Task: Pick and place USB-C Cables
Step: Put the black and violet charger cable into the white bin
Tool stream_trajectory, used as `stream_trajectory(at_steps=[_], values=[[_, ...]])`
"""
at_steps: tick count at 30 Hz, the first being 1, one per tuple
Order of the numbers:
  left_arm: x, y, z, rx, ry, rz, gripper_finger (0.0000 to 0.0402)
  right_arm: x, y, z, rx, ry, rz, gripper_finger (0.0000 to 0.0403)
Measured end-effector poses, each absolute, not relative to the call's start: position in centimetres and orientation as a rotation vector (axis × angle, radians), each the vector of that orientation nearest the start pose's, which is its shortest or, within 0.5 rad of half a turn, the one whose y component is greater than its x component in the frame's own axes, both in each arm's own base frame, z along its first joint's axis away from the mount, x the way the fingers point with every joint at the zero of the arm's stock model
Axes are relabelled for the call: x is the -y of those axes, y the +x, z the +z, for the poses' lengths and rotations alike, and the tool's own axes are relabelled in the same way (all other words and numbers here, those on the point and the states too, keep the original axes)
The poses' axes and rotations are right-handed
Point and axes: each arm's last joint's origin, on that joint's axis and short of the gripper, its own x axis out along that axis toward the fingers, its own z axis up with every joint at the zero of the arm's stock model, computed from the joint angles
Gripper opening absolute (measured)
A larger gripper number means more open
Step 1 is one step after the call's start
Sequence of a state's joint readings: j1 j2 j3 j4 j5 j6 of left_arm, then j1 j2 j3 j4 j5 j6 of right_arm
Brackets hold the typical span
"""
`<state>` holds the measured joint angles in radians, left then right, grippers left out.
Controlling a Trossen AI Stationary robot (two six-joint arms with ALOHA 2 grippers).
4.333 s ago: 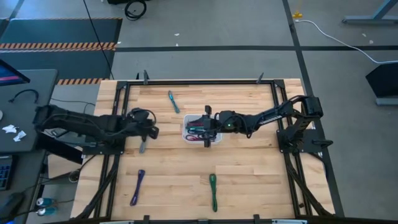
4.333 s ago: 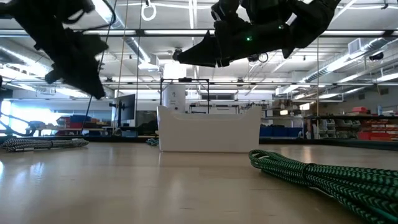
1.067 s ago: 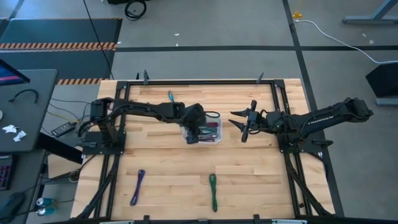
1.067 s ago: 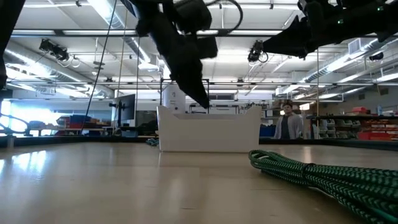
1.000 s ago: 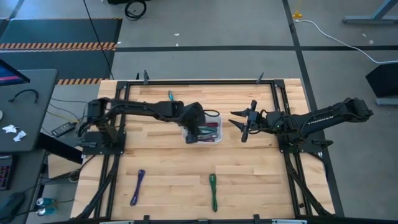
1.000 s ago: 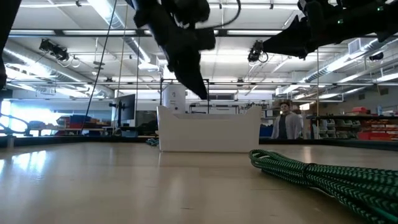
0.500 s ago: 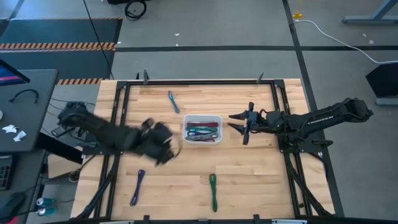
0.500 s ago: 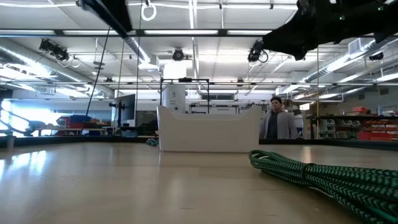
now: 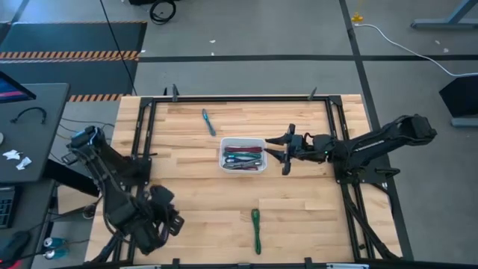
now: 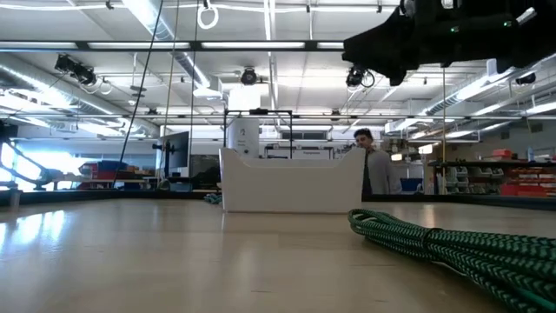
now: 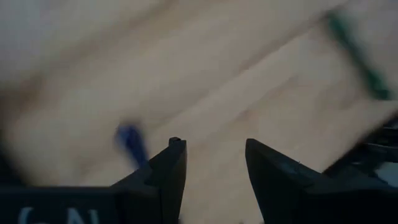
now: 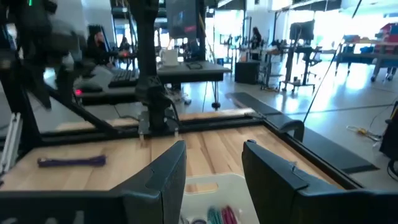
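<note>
The white bin (image 9: 243, 155) stands mid-table and holds several bundled USB-C cables (image 9: 242, 158) in teal, dark red and green. A teal cable (image 9: 208, 122) lies toward the far edge. A green cable (image 9: 256, 230) lies near the near edge and also shows in the low view (image 10: 452, 248). The purple cable (image 12: 71, 162) lies near the near left corner and shows blurred (image 11: 130, 143) in the left wrist view. My left gripper (image 9: 163, 223) hovers open over it. My right gripper (image 9: 275, 149) hangs open just right of the bin, above the table.
A black frame (image 9: 142, 134) runs along the table's left, right and far sides. Bare wood lies between the bin and the near edge. A person (image 10: 373, 174) walks in the room behind the table.
My left gripper has moved away from above the bin and swung fast toward the table's near left corner, ending over the purple cable. My right gripper has moved a little left, toward the bin. The person in the background has walked left.
</note>
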<state>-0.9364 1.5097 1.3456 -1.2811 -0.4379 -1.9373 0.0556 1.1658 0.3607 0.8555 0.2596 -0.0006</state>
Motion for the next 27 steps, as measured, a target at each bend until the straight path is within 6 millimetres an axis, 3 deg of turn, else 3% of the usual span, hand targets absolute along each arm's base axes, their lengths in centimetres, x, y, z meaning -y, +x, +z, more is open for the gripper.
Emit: stream_trajectory(at_steps=[5,11,16,27], values=[[22.0,16.6,27.3,-1.192,-0.912,0.893,0.018,-0.5,23.2,20.7,0.047,0.005,-0.204,0.0162],[22.7,17.0,25.2,-1.248,-0.879,0.985,0.0237,-0.6,23.7,19.9,0.022,0.001,-0.203,0.0162],[22.7,16.8,22.1,-1.302,-0.909,0.985,0.0272,-0.6,23.7,19.9,0.025,0.002,-0.203,0.0162],[21.2,15.7,14.3,-1.285,-1.047,0.92,0.0229,-0.6,23.7,20.1,0.047,0.049,-0.2,0.0162]])
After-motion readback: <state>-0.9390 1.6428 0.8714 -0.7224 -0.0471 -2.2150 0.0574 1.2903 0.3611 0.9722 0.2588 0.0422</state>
